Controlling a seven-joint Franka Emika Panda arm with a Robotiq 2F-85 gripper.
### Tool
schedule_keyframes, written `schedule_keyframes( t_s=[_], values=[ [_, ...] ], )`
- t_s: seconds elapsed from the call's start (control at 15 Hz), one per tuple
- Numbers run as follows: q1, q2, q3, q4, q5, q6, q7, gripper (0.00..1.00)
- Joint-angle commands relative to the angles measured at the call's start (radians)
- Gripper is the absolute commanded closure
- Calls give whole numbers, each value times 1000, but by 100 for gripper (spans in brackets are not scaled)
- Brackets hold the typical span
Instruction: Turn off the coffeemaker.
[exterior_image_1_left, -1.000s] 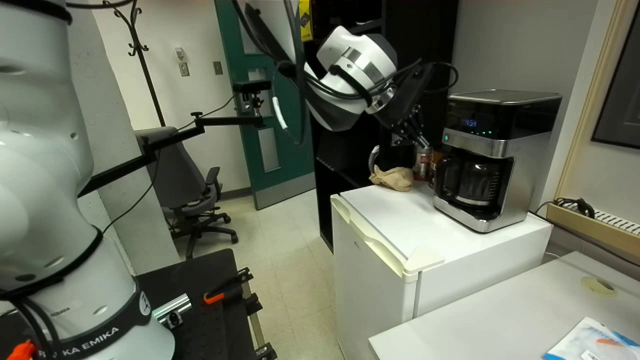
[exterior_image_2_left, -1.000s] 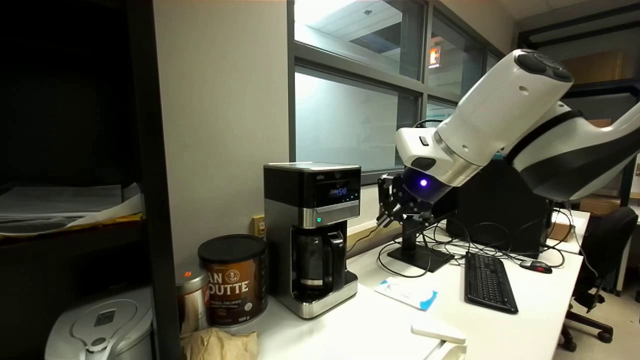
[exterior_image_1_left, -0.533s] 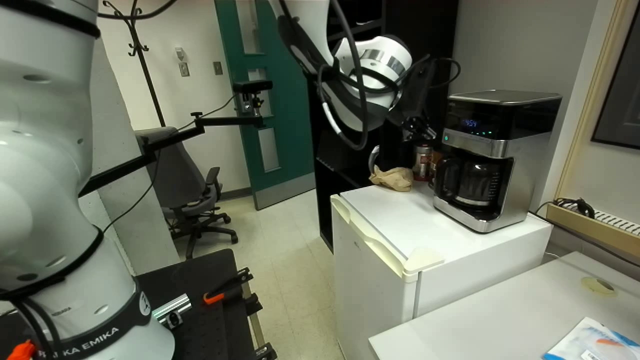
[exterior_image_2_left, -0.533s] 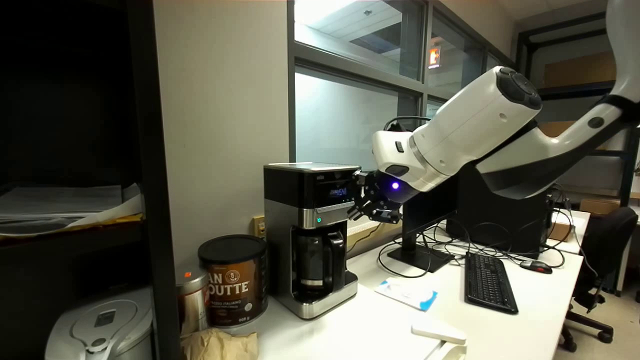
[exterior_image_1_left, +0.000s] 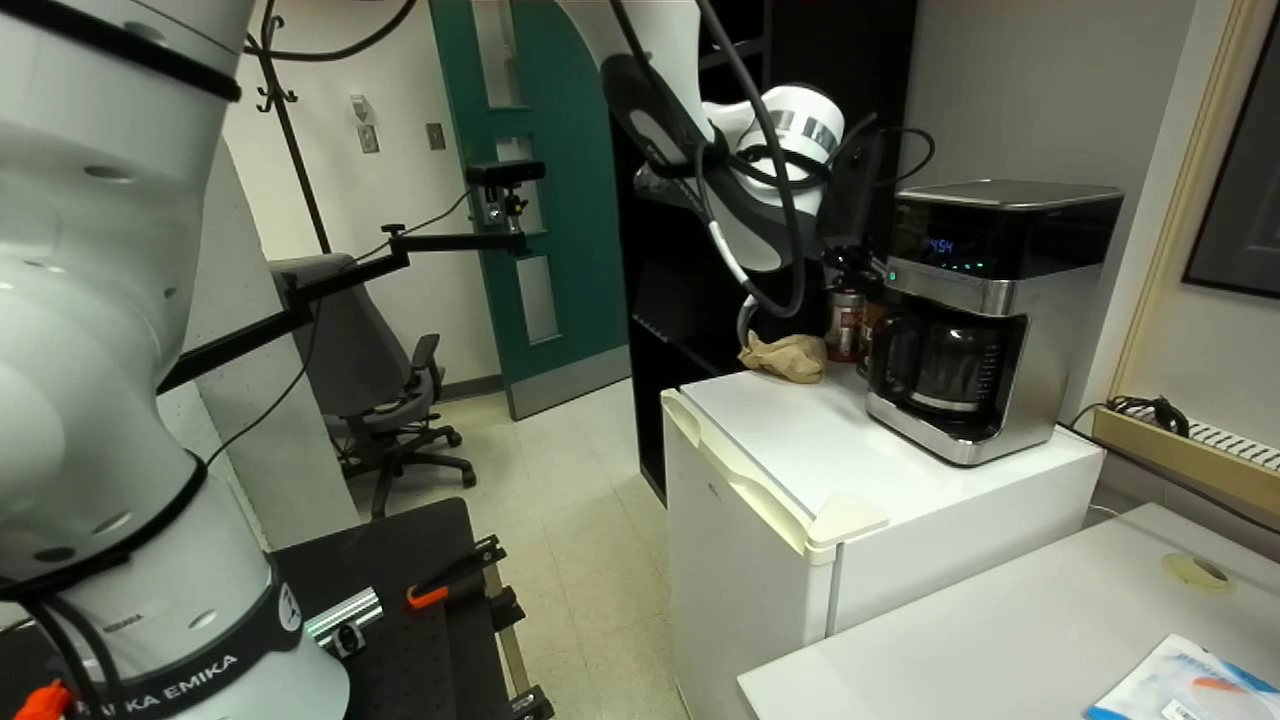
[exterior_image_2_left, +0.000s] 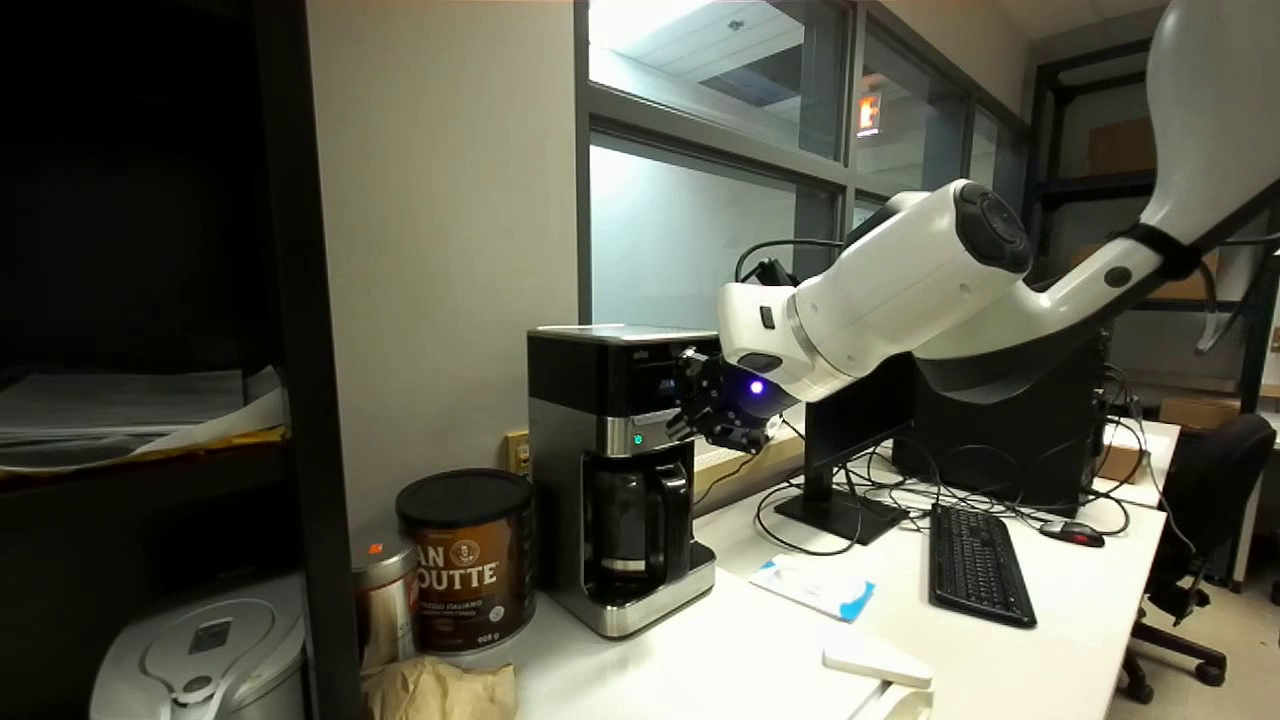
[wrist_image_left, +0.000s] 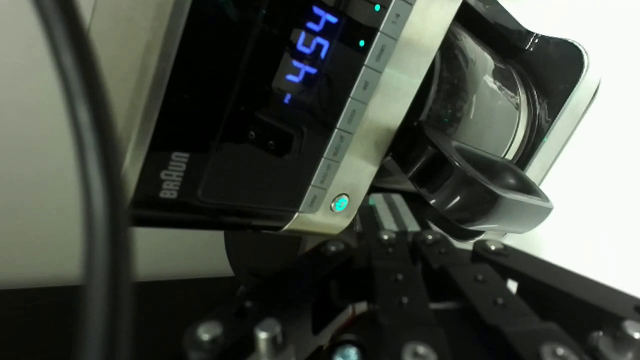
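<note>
white fridge top (exterior_image_1_left: 780, 430) bears coffeemaker (exterior_image_1_left: 985, 295). likely heavy, stiff, slick metal; glass carafe (exterior_image_2_left: 618, 515) probably fragile, avoid bumping it. likely no grasp needed: press lit power button (wrist_image_left: 340, 203) square-on. gripper (wrist_image_left: 393, 207) has fingertips together, nothing between them, near button; contact not clear. count: one coffeemaker, one carafe, one coffee can (exterior_image_2_left: 465, 570), one keyboard (exterior_image_2_left: 980, 565), one mouse (exterior_image_2_left: 1072, 533).

In an exterior view, white arm (exterior_image_1_left: 100, 330) is marked "KA EMIKA" on dark band (exterior_image_1_left: 225, 650), lower left; black cable (exterior_image_1_left: 770, 128) is looped, upper centre. Silver screws (wrist_image_left: 209, 331) are noted on black gripper (wrist_image_left: 394, 212).
</note>
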Motion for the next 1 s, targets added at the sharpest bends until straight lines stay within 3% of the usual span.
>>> schedule_keyframes(
  t_s=[0.0,0.93],
  values=[
    [-2,58,9,78,-68,14,64,100],
    [-8,142,15,190,-129,12,131,100]
  ],
)
